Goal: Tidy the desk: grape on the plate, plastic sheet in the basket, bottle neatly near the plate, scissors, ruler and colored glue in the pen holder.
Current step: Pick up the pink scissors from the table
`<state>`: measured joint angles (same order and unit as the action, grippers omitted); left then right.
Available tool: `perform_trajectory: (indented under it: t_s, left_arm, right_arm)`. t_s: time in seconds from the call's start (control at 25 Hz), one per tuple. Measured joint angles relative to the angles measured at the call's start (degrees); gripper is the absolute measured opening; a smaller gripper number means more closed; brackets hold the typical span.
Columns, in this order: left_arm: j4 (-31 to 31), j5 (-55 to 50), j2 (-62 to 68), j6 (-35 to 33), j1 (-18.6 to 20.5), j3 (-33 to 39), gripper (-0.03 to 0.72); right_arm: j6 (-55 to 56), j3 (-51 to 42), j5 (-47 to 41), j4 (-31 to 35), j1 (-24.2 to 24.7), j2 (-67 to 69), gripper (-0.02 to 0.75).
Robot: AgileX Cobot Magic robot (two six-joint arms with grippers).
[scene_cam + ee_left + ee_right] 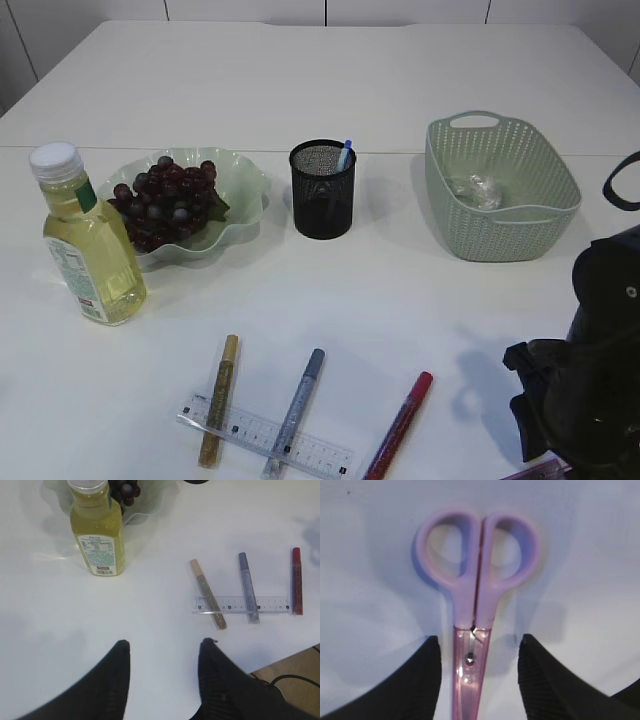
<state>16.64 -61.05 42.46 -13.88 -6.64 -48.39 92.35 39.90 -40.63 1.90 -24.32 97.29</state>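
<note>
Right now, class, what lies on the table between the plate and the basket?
The black mesh pen holder stands between the plate and the basket, a blue-tipped item poking out; the exterior view shows it.

White table, stuff spread all over it

The table [400, 300] has a bottle [88, 245] standing at the left next to a wavy plate [240, 195], then a black mesh pen holder [322, 190] and a green basket [500, 190]. Up front a clear ruler [265, 437] lies over gold [218, 400] and silver [296, 410] glue pens, a red one [400, 425] beside them, and pink scissors [477, 585] off right.
</note>
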Motion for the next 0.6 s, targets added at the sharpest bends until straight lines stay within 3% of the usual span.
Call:
perform_trajectory:
  t_s: [0.6]
  left_arm:
    - [0.0, 0.1, 0.0, 0.0, 0.0, 0.0, 0.331]
  right_arm:
    - [0.0, 0.0, 0.5, 0.0, 0.0, 0.9, 0.398]
